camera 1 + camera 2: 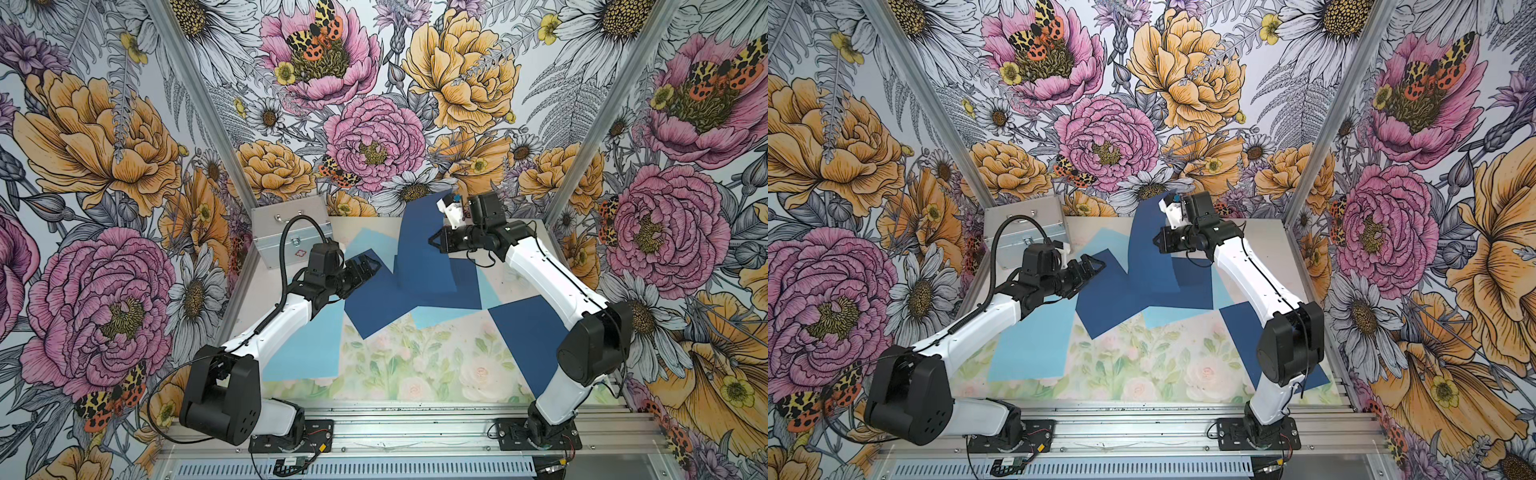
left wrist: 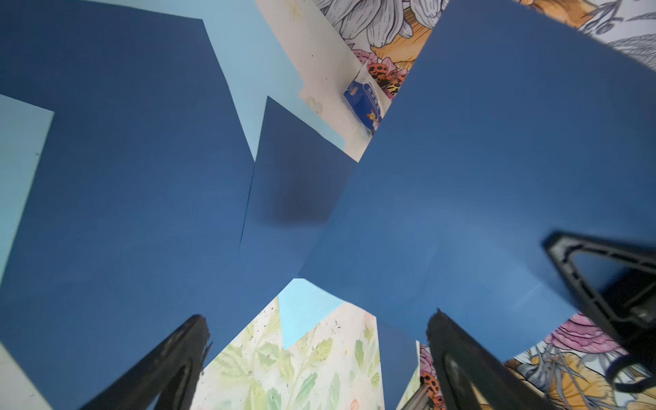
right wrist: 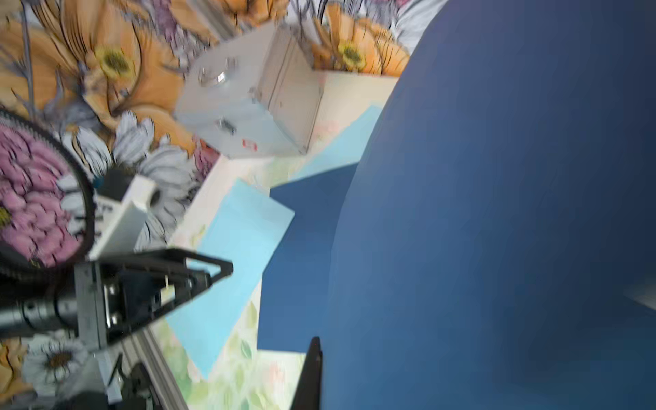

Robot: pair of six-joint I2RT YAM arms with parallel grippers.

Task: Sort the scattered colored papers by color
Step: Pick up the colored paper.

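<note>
Several colored papers lie overlapping on the floral mat. A navy sheet (image 1: 419,232) (image 1: 1144,245) stands lifted and curved at the back, and my right gripper (image 1: 434,241) (image 1: 1158,242) is shut on its edge; in the right wrist view this sheet (image 3: 497,213) fills the side next to the one visible finger (image 3: 314,369). My left gripper (image 1: 372,266) (image 1: 1096,264) (image 2: 319,316) hangs open over a flat navy sheet (image 1: 374,303) (image 2: 124,213), holding nothing. Another navy sheet (image 1: 523,345) lies at the right. Light blue sheets (image 1: 299,349) (image 1: 359,245) lie at the left and back.
A silver case (image 1: 286,230) (image 3: 248,106) stands at the back left corner. A small blue-and-white printed packet (image 2: 365,106) lies by the back wall. Floral walls close in three sides, and the arms' mounting rail (image 1: 415,432) runs along the front.
</note>
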